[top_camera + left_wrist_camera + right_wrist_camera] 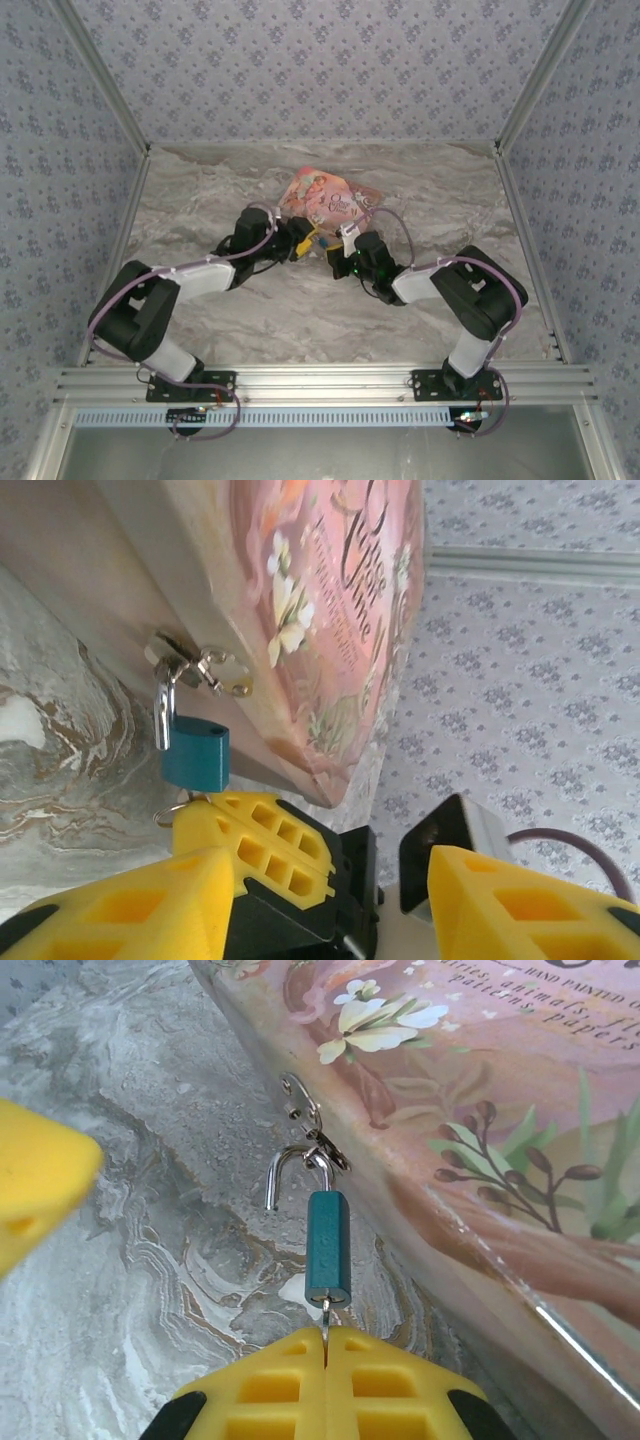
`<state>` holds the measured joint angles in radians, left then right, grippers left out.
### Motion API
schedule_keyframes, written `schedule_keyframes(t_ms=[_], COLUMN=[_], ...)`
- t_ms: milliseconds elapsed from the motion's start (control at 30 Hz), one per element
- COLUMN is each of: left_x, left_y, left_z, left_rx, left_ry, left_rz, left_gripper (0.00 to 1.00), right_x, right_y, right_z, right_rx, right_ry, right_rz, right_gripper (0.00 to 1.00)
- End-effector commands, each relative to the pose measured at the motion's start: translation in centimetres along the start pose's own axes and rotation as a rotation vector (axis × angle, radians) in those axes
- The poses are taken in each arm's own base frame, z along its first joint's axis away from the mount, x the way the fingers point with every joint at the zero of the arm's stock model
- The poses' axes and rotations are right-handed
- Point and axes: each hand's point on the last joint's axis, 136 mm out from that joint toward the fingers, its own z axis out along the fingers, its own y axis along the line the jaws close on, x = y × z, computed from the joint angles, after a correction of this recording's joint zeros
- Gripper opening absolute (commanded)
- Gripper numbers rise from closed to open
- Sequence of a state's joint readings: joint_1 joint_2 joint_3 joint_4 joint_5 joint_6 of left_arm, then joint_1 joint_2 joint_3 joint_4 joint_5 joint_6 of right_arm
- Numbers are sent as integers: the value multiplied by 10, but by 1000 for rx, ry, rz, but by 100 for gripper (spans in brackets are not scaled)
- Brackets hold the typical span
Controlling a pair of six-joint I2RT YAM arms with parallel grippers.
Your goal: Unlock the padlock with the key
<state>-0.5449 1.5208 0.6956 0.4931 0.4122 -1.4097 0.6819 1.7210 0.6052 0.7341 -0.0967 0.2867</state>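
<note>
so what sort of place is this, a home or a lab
Likely a lab test cell: patterned panels in a metal frame box in a marble-look table, with two robot arms bolted to a rail at its near edge.

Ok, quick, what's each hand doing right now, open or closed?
Left hand: open, holding nothing.
Right hand: closed on the key in the padlock.

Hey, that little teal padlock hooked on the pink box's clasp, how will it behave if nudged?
The padlock would probably pivot loosely, since it only hooks the clasp on the pink box by its thin shackle. One shackle leg stands free of the body, so a sideways push might unhook it. Its small, smooth body looks light and slippery.
</note>
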Motion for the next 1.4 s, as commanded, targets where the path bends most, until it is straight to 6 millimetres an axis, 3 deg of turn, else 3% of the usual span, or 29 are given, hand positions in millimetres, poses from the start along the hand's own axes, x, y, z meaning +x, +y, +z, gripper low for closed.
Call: schedule_keyframes(t_ms=[0, 267, 467, 767, 1000, 1033, 1167, 1367], left_x=[-12, -38, -55, -64, -78, -81, -93, -114], left_y=[-12, -44, -60, -59, -47, -46, -43, -34], left_z=[-16, -41, -50, -46, -48, -48, -46, -39], left_rx=[9, 58, 79, 67, 8, 0, -31, -106], left_ry=[-49, -136, -167, -136, -151, -150, -144, -144], left_rz=[44, 81, 91, 67, 84, 92, 145, 247], left_gripper=[57, 66, 72, 73, 73, 73, 73, 74], right_x=[6, 11, 31, 60, 66, 67, 71, 72], right_y=[-6, -11, -22, -24, -33, -33, -37, -50], right_z=[2, 0, -4, -7, -14, -14, -18, -30], right_rx=[1, -8, 18, 1, 24, 27, 57, 88], right_ry=[8, -33, -38, 29, 42, 48, 69, 68], right_rz=[109, 338, 504, 666, 690, 688, 674, 657], right_gripper=[0, 0, 0, 0, 0, 3, 30, 49])
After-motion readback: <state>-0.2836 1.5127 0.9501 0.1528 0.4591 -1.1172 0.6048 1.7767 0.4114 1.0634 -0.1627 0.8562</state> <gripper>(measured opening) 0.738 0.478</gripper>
